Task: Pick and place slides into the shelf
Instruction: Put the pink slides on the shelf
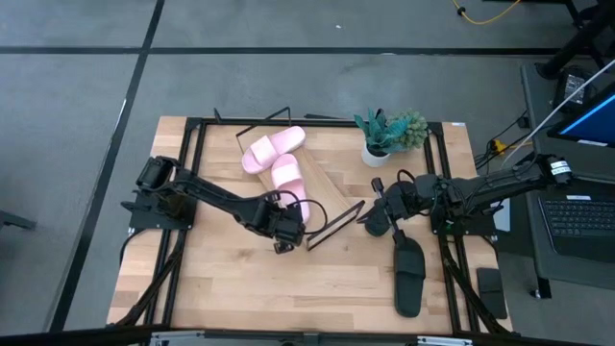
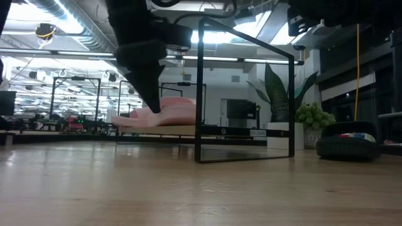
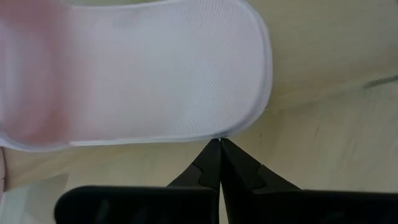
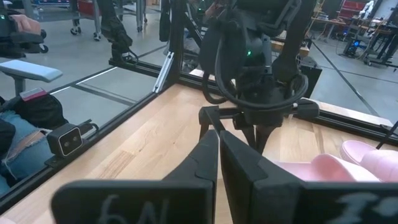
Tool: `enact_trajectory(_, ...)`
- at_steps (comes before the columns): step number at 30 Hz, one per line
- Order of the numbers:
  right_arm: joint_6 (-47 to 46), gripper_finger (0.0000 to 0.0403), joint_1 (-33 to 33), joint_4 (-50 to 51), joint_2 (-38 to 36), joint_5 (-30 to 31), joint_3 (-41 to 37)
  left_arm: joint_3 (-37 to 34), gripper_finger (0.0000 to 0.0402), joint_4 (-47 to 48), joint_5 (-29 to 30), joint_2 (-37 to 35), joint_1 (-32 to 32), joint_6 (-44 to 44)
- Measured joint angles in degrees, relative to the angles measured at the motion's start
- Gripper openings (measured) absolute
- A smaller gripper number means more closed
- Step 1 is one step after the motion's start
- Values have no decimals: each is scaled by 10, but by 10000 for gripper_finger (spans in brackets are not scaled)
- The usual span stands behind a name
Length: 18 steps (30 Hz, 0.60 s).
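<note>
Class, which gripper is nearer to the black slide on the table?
Right. The right gripper sits just above the black slide; the left gripper is farther off, by the pink slide.

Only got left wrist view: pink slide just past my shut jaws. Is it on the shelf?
Observer: Yes. That pink slide lies lengthwise on the shelf, with the left gripper at its near end.
Operator: Other pink one?
Observer: The second pink slide lies crosswise at the shelf's far end.
Operator: Black ones?
Observer: One black slide lies on the table, off the shelf, just in front of the right gripper.
</note>
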<state>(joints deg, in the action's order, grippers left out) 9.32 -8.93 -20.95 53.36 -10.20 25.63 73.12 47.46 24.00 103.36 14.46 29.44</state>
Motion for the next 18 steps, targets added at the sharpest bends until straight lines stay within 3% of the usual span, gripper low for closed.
enact_trajectory(18,-2,21,0,1,0,0,0,1,0,-122,-14,18,-62,-102)
